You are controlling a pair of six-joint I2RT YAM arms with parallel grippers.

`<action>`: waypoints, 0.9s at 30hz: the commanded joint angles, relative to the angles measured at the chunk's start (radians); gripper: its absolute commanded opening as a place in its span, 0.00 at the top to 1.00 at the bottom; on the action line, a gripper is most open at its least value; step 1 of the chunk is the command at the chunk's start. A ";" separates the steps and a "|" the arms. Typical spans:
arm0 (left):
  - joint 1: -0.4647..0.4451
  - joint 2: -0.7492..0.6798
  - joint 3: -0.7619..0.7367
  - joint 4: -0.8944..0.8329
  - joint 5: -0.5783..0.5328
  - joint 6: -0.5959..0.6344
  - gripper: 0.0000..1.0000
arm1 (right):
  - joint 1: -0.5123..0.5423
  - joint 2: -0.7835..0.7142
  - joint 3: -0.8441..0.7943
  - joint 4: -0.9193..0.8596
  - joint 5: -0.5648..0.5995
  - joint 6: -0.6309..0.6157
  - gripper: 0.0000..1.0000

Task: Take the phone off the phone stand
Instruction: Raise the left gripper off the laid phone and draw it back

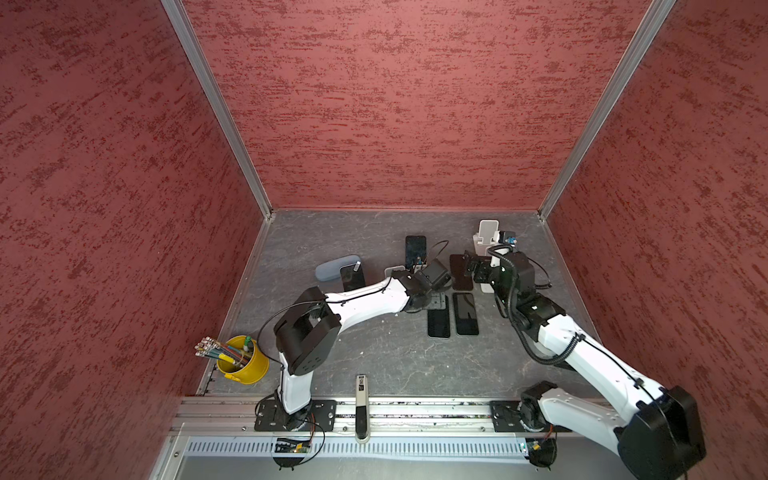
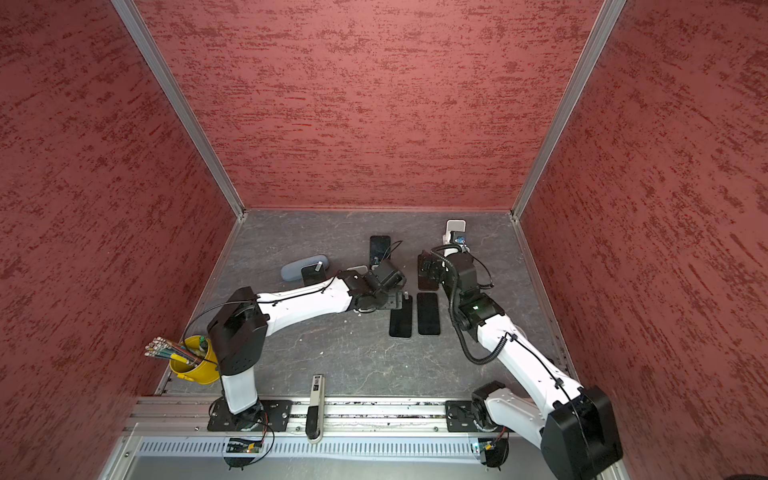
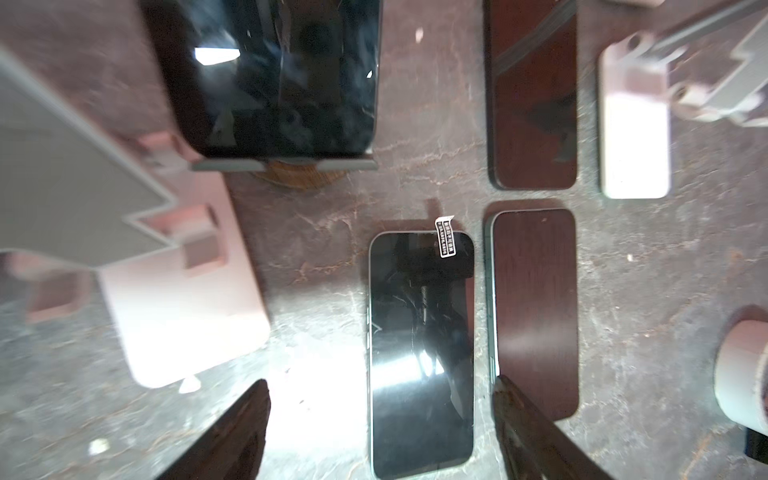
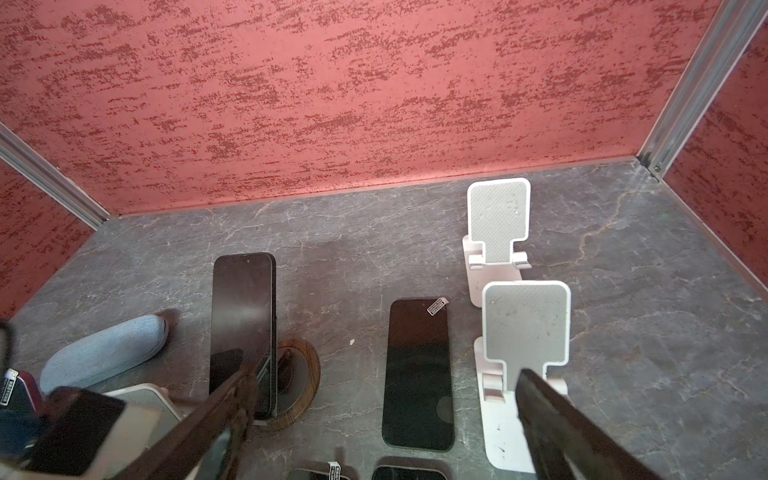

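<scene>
A dark phone (image 1: 416, 249) (image 4: 243, 316) stands upright on a phone stand with a round wooden base (image 4: 301, 374) at the back middle; in the left wrist view the phone (image 3: 274, 79) rests on the stand's lip. My left gripper (image 1: 434, 300) (image 3: 378, 388) is open, low over a flat phone with a sticker tab (image 3: 422, 353), its fingers clear of both edges. To the right my right gripper (image 1: 471, 264) (image 4: 384, 395) is open too, above another flat phone (image 4: 417, 374), holding nothing. A second propped phone (image 1: 352, 277) stands to the left.
Flat phones (image 1: 465, 313) (image 1: 461, 272) lie in the middle. Two empty white stands (image 4: 498, 216) (image 4: 525, 324) are at the back right, another (image 3: 187, 316) by my left gripper. A blue-grey case (image 1: 332, 268) lies left, a yellow pencil bucket (image 1: 243, 361) front left.
</scene>
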 commanded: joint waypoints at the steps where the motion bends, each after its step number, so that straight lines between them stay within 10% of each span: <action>1: -0.005 -0.061 -0.047 0.015 -0.097 0.041 0.16 | 0.008 0.029 0.054 -0.012 -0.038 0.029 0.01; 27: 0.033 -0.775 -0.605 0.248 -0.378 0.129 0.08 | 0.164 0.310 0.266 -0.076 -0.138 0.072 0.01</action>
